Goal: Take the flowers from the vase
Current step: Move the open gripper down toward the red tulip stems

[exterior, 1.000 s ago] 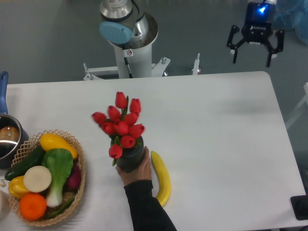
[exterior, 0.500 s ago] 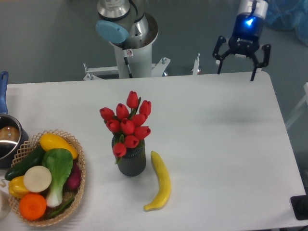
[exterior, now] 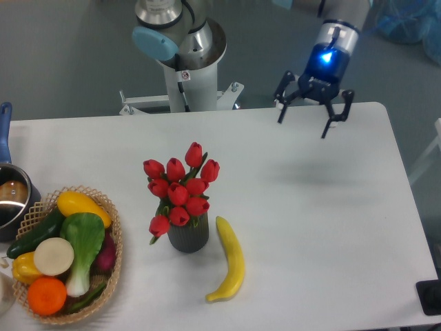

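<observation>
At the far left, the steel pot (exterior: 8, 200) with its blue handle sits at the table edge, just beside the wicker basket (exterior: 114, 258) of vegetables; neither has shifted over the last second.

Centre-left, the vase (exterior: 188, 236) stands upright on the white table (exterior: 331, 221), with the flowers (exterior: 180, 189) seated in its mouth and rising well above the rim. A second ago a person's hand gripped the vase base; that hand is now gone (it had already withdrawn half a second ago), and the bunch has settled a little to the right of where it was held. The banana (exterior: 229, 260) lies just beside the vase on its right, apart from it.

At the upper right, the gripper (exterior: 311, 118) has travelled leftward and downward across the last second, its fingers spread apart and holding nothing. It hangs over the table's back edge, well apart from the flowers.

Judgement: the scene is released for the arm, and the approach phase is under way. No grasp has begun.
</observation>
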### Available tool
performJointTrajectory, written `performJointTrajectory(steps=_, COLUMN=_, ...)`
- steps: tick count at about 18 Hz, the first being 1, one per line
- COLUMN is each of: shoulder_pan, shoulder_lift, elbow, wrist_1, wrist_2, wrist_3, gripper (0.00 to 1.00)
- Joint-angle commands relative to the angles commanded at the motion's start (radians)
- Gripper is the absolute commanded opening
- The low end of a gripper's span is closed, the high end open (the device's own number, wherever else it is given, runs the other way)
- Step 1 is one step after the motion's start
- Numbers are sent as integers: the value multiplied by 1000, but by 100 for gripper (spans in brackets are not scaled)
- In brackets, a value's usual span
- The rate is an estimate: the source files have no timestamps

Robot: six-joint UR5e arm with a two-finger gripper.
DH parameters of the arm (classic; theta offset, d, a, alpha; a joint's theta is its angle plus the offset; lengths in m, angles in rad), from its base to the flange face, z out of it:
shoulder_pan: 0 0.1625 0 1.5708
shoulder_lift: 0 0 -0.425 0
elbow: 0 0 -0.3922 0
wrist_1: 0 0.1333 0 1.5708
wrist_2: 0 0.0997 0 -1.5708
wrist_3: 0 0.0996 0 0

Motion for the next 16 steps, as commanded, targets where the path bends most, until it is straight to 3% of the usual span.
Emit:
performJointTrajectory(steps=4, shoulder_pan=-23, shoulder_lift=-28, elbow=-15, wrist_1=5, wrist_2=-154, wrist_3=9, gripper=100)
performJointTrajectory(steps=9, shoulder_pan=-89, shoulder_lift=-31, elbow=-14, wrist_1=9, wrist_2=-152, wrist_3=9, gripper=100)
performJointTrajectory(steps=16, shoulder_pan=-173, shoulder_lift=-101, elbow=23, wrist_1=92, wrist_2=-140, wrist_3=11, gripper=100)
